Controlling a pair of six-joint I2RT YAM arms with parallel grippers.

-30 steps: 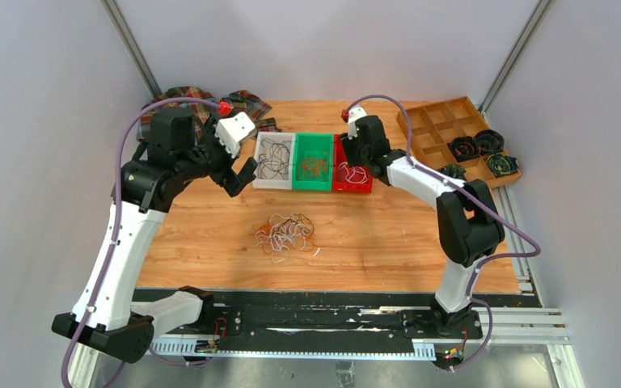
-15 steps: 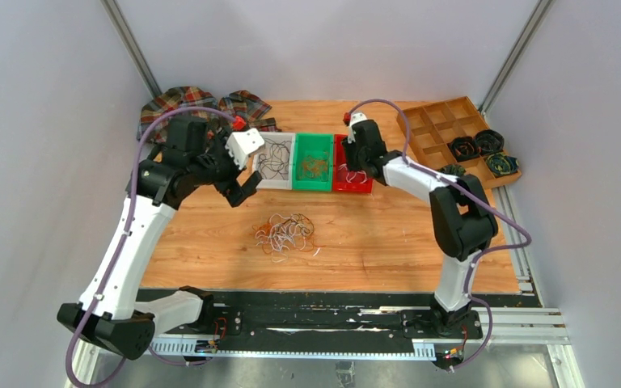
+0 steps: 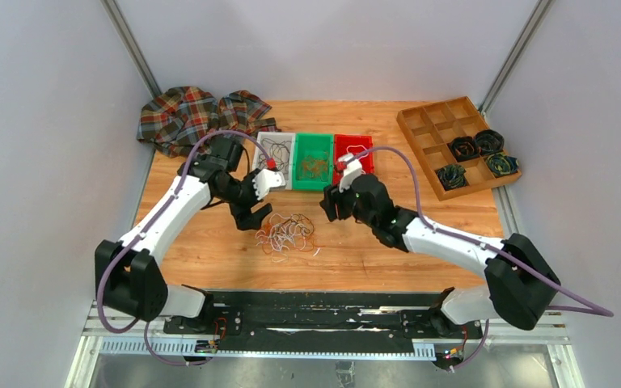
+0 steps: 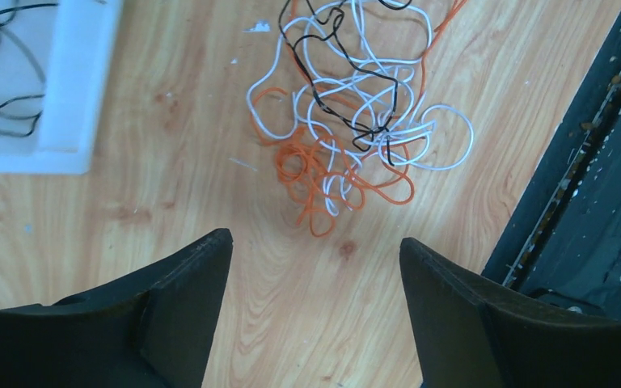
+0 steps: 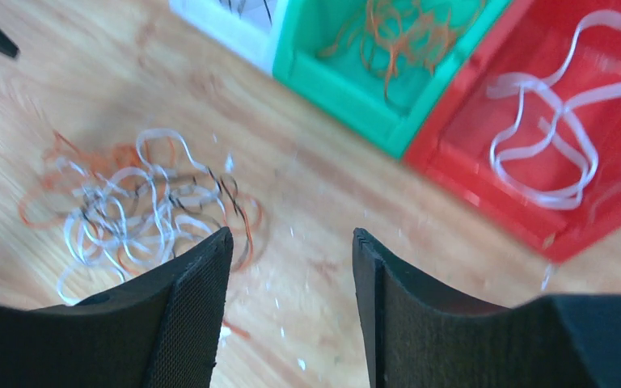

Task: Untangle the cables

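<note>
Tangled cables (image 3: 288, 233), frame centre: left gripper (image 4: 314, 242) and right gripper (image 5: 291, 238), both wide and empty, newly returned from sorting bins (image 5: 340, 95); next pick pending.

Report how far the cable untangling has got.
Done: some black strands lie in the white bin, orange strands in the green bin, and white strands in the red bin. In hand: nothing. The left gripper and right gripper are open and empty near the tangle. Left: that tangle on the table, with white, orange and black cables still knotted together.
</note>
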